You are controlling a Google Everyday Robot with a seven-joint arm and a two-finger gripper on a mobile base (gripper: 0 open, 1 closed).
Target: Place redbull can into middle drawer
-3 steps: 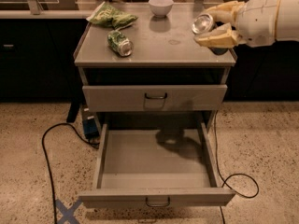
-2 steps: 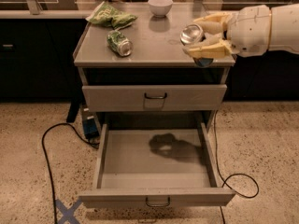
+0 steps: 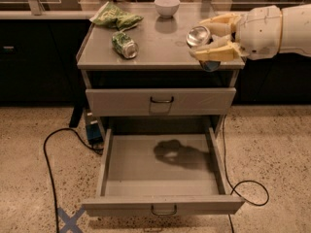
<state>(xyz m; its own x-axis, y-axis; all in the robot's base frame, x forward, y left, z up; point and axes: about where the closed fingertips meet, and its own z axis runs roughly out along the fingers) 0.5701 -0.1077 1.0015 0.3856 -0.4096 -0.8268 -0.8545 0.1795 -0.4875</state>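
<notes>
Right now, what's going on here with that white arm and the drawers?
A robot arm's pincer holds the redbull can, clamped between its two fingers, in the air at the right front edge of the cabinet top. Below it, the middle drawer is pulled wide open and its floor is bare, so the can is not yet in. A green can lies on its side on the top, with a green bag and a white bowl behind it.
</notes>
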